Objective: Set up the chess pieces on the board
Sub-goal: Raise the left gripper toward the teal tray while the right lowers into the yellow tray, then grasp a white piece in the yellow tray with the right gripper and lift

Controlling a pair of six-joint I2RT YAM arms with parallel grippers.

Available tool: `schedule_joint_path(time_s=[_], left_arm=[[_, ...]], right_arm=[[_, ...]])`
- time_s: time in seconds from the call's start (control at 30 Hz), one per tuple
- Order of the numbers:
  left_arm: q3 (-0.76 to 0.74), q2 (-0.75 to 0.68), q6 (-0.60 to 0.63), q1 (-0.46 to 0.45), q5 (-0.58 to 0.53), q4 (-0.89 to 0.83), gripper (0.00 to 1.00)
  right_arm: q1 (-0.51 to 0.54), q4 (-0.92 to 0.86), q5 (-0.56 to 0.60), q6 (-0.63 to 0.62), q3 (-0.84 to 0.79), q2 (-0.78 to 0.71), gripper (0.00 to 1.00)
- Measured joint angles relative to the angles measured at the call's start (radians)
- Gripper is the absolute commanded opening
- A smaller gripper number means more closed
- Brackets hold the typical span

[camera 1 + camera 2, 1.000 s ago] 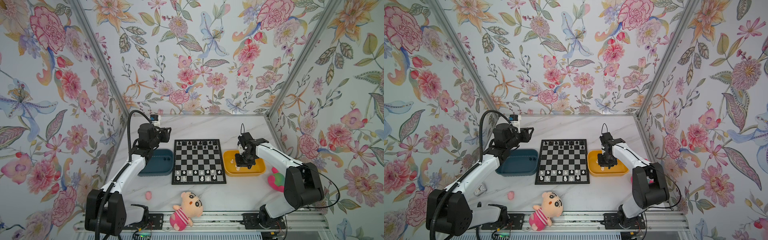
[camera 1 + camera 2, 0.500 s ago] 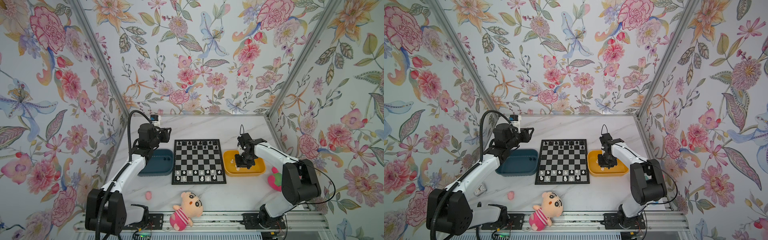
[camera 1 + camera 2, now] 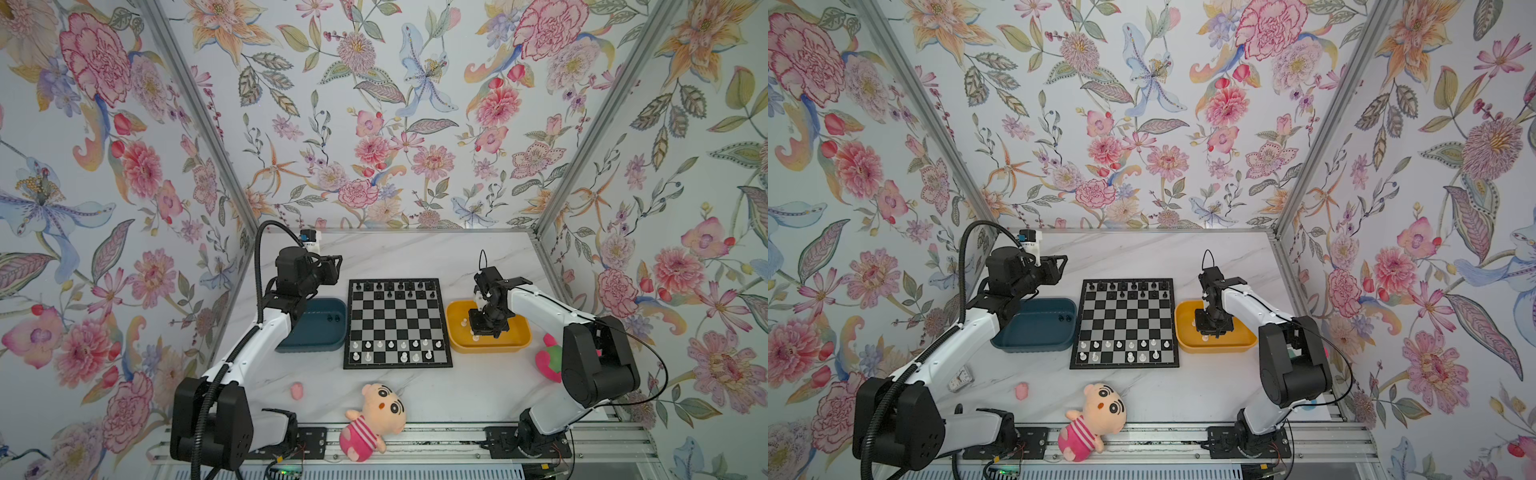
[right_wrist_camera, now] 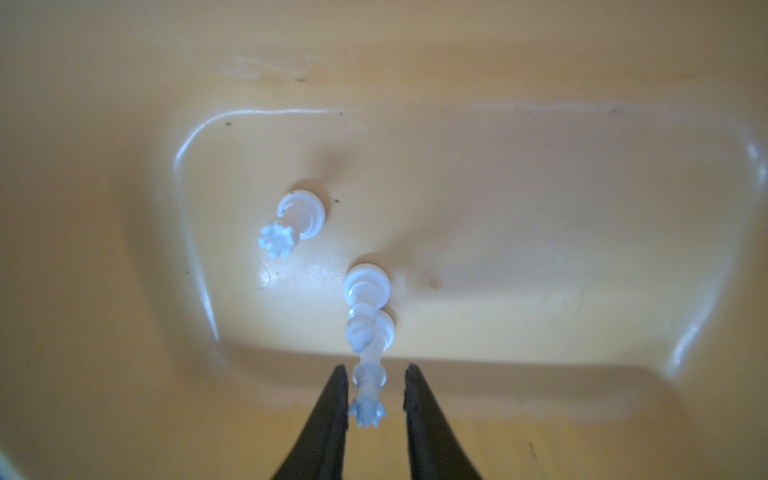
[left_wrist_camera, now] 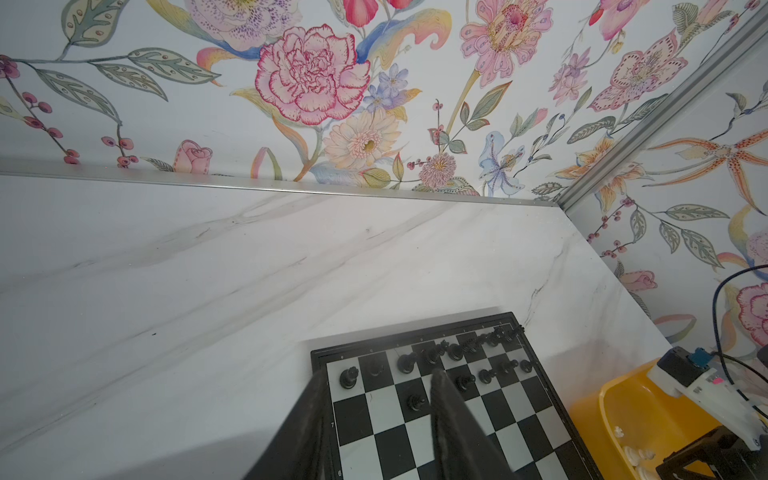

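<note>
— Which piece is it after?
— The tall white plastic chess piece with a spiked crown (image 4: 367, 388). It stands upright in the shallow yellow plastic tray (image 4: 540, 216), just beside a shorter round-headed white piece (image 4: 365, 299). A third white crowned piece (image 4: 293, 220) stands apart from those two.
— Has it got hold of it?
— Not yet, I'd say. The right gripper (image 4: 376, 368) straddles the crown from above with its jaws narrowly parted. One finger looks to touch the crown, and there's a sliver of tray showing at the other. Coming straight down keeps the fingers off the neighbour.
— Where does it belong?
— On the flat black-and-silver checked chessboard (image 3: 397, 322) lying between the two trays. The white pieces (image 3: 390, 345) stand in the near two rows, with gaps in the nearest row, so probably one of those squares. The black pieces (image 3: 395, 286) line the far side, their second row only partly filled.
— And the other arm?
— The left gripper (image 5: 376, 374) hangs raised by the board's far corner on its own side, fingers apart and nothing between them. It's near the dark blue plastic tray (image 3: 320, 345), where a pair of small black pieces (image 3: 332, 318) waits. I take it that arm is staying off the board so the two don't cross.
</note>
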Motion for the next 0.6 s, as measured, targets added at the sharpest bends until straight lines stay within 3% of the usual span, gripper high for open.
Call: schedule_joint_path(time_s=[0.6], left_arm=[[-0.003,0.000,0.000,0.001,0.000,0.000,0.42]], right_arm=[[0.000,0.006,-0.004,0.000,-0.005,0.005,0.16]])
